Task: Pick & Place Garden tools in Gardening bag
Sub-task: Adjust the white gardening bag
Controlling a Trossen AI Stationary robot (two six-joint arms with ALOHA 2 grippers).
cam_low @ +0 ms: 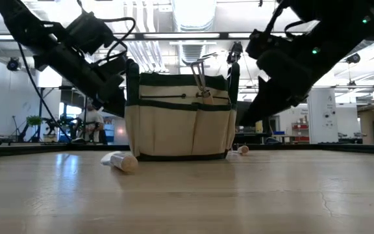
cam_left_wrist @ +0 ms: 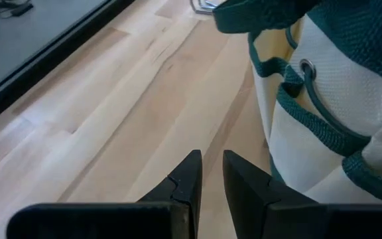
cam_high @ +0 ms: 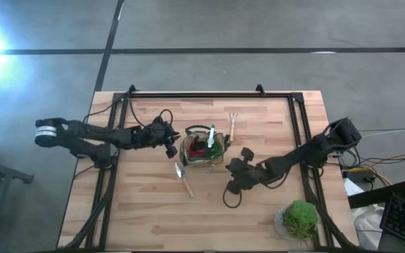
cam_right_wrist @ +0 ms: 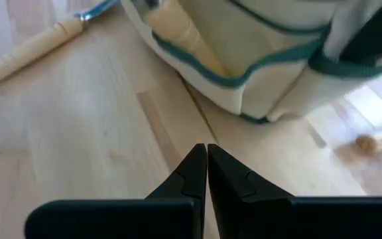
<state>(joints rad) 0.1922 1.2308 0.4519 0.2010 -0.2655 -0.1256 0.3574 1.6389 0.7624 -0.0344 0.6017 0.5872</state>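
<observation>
**Wooden-handled tools still out: trowel and fork, either side of the bag**

Cream, green-trimmed gardening bag (cam_high: 204,147), mid-worktop (cam_high: 146,211), upright, already holding a green spray bottle (cam_high: 211,136) and a red-and-black tool (cam_high: 201,149).

Wooden-handled trowel (cam_high: 184,180): flat on the worktop, just beside the bag's near-left corner; long axis diagonal, blade toward the bag, handle pointing away toward the near edge. Lies between the two arms, a little closer to the left.

Wooden-handled fork (cam_high: 234,124): flat, just beyond the bag's far-right corner; long axis roughly front-to-back, tines toward the far edge.

Left gripper (cam_high: 171,148): just beside the bag's left wall, fingers (cam_left_wrist: 190,178) nearly together with a narrow gap, holding nothing. Trowel lies near, toward the near edge.

Right gripper (cam_high: 232,166): close to the bag's near-right side, fingers (cam_right_wrist: 194,169) pressed shut, empty. Fork lies across the bag's corner from it; trowel lies past the bag's near side.

Judgement: trowel suits the left arm, fork the right; each needs fingers opened and set across the handle.

Potted plant (cam_high: 300,219): near-right corner, not part of the lot.
</observation>
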